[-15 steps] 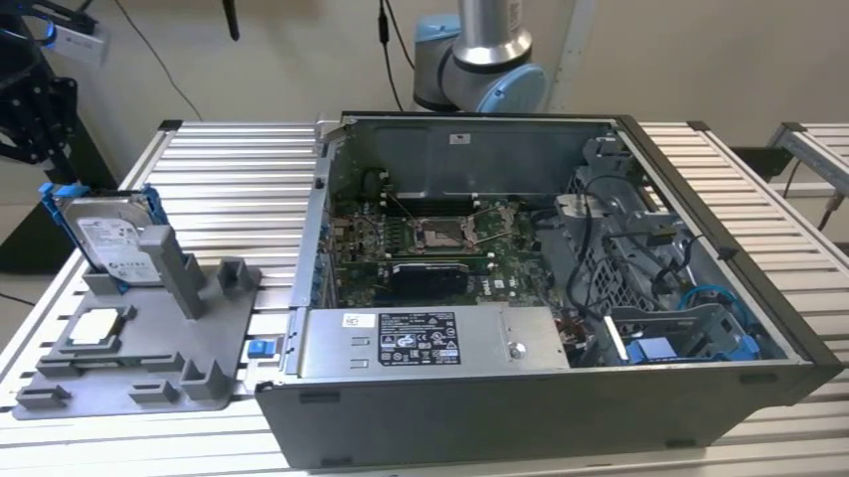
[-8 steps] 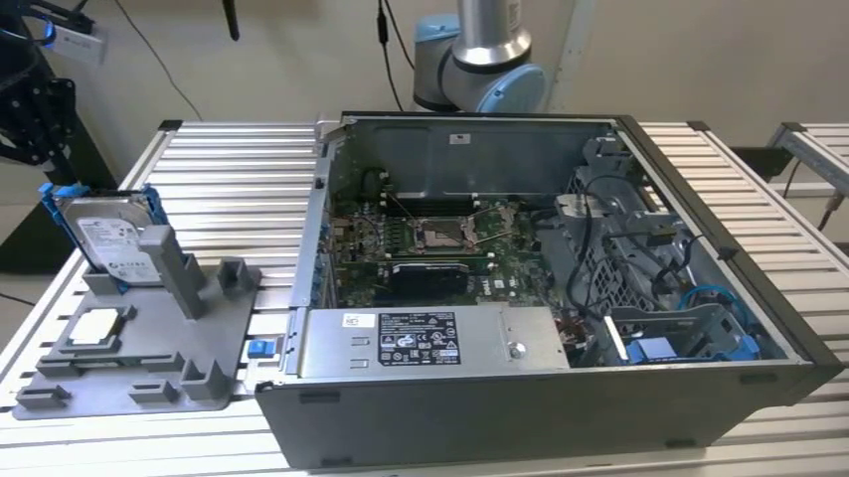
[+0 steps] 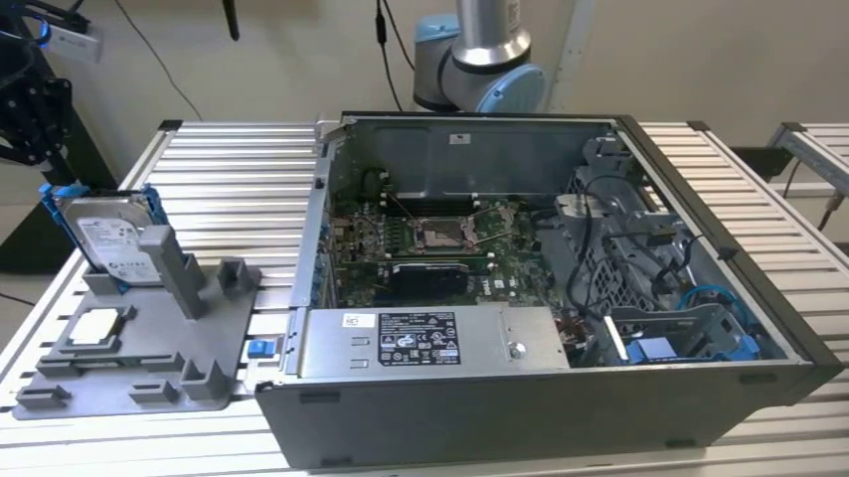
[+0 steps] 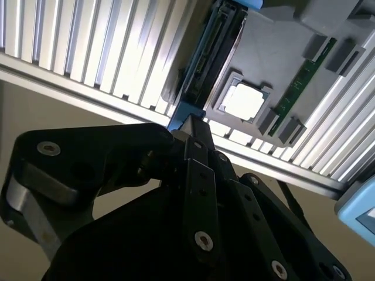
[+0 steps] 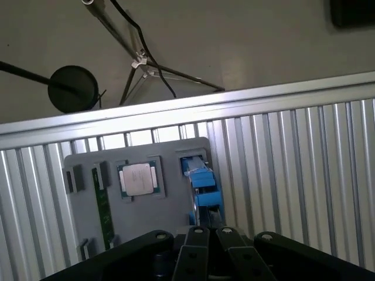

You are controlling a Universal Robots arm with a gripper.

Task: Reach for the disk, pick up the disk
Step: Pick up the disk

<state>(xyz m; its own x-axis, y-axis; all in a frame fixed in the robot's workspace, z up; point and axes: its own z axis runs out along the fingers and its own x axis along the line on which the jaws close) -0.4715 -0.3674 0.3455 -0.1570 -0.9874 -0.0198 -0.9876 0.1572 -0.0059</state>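
- Slatted aluminium table [image 3: 226, 169]: we see it carry every item listed here.
- Open computer case [image 3: 531, 417]: lies at the exterior view's right with its interior exposed.
- Motherboard [image 3: 438, 238]: we find it flat on the case floor.
- Long grey box [image 3: 424, 341]: black-and-white label, set along the case's near wall.
- Blue cables [image 3: 710, 298]: loop inside the case, towards the exterior view's right.
- Grey fixture plate [image 3: 146, 368]: lies just beside the case.
- Square silver chip [image 5: 138, 178]: seated in a recess of the plate.
- Green memory stick [image 5: 104, 208]: we note it near the chip.

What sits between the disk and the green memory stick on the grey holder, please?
The square silver chip lies in its own recess between the disk and the green memory stick; this shows in both wrist views.
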